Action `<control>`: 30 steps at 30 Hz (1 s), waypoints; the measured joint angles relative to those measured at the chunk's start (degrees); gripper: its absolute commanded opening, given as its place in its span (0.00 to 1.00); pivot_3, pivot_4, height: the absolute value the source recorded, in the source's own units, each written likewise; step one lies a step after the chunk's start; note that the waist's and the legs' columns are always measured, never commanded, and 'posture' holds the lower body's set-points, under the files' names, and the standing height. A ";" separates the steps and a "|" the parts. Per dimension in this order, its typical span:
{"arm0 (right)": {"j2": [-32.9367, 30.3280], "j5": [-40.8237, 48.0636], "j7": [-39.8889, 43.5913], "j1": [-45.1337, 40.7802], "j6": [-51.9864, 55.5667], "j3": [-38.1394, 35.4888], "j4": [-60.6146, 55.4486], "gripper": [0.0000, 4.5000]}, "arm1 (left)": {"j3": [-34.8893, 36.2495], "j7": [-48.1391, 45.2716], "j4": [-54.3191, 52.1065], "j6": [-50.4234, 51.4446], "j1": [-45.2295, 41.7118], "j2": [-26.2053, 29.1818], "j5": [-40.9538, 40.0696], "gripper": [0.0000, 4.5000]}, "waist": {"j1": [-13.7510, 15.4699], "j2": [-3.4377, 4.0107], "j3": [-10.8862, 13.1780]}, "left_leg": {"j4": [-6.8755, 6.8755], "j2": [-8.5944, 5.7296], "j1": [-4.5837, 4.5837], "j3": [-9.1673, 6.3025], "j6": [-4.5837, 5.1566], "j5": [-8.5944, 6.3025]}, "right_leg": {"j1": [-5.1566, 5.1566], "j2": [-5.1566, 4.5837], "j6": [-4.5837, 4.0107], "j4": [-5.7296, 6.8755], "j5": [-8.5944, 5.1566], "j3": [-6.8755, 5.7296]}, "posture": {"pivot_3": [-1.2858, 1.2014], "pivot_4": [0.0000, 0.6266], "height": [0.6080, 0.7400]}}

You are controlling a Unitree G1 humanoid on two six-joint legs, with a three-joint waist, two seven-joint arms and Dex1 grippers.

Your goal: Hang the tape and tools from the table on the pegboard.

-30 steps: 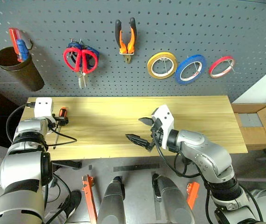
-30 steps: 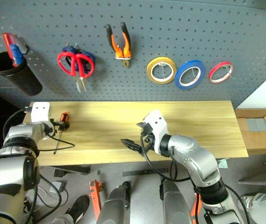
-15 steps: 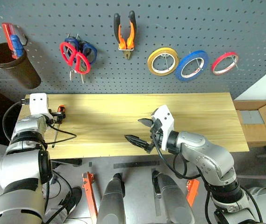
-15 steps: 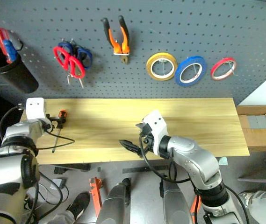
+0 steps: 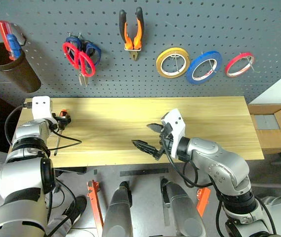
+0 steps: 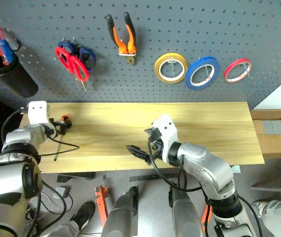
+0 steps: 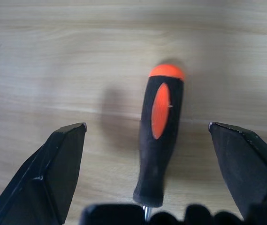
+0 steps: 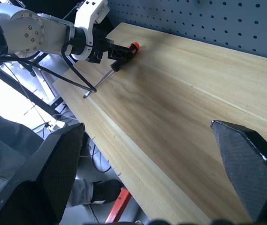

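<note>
A: Status on the pegboard (image 5: pixel 259 29)?

B: Blue tape (image 5: pixel 204 67) hangs on it, between the yellow tape ring (image 5: pixel 172 62) and the red tape ring (image 5: pixel 239 64). Orange-and-black pliers (image 5: pixel 132 35) hang up top, centre. Red scissors (image 5: pixel 79 58) hang left of them, overlapping the blue-handled scissors (image 5: pixel 90 49).

A: Screwdriver?

B: Screwdriver (image 7: pixel 158 136) lies flat on the bench (image 5: pixel 204 118), far left end. Left hand (image 7: pixel 147 183) sits over it, fingers (image 7: pixel 58 168) spread wide either side of the handle, not touching it. Shaft runs back under the hand toward the near edge.

A: Right hand?

B: Right hand (image 5: pixel 146 137) is above the bench's middle near edge, fingers spread, holding nothing. Black cup (image 5: pixel 9 66) with tools hangs far left on the board.
</note>
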 measured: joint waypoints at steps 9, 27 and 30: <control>0.23 1.12 -1.02 -0.87 0.36 -0.61 -0.31 1.00 | -2.88 -4.82 -4.11 13.17 1.24 2.89 1.00 1.00 | -0.18 0.01 0.28 | -0.09 0.00 -0.02 0.00 -0.04 -0.03 | -0.06 0.00 0.03 -0.01 -0.06 0.01 | 0.50 0.72 1.00; 0.45 3.58 -2.72 -2.78 1.25 -2.26 -0.33 1.00 | -2.53 -5.64 -3.37 10.52 0.64 2.15 0.72 1.00 | -0.09 0.01 0.66 | -0.09 -0.01 -0.09 0.01 -0.08 -0.05 | -0.08 -0.03 0.06 -0.09 -0.09 0.01 | 0.50 0.73 1.00; 0.43 3.77 -2.77 -2.89 1.32 -2.36 -0.36 1.00 | -2.47 -5.62 -3.18 10.34 0.48 2.11 0.54 0.87 | -0.08 0.02 0.69 | -0.10 -0.01 -0.13 0.01 -0.10 -0.06 | -0.12 -0.03 0.07 -0.10 -0.09 0.01 | 0.50 0.73 1.00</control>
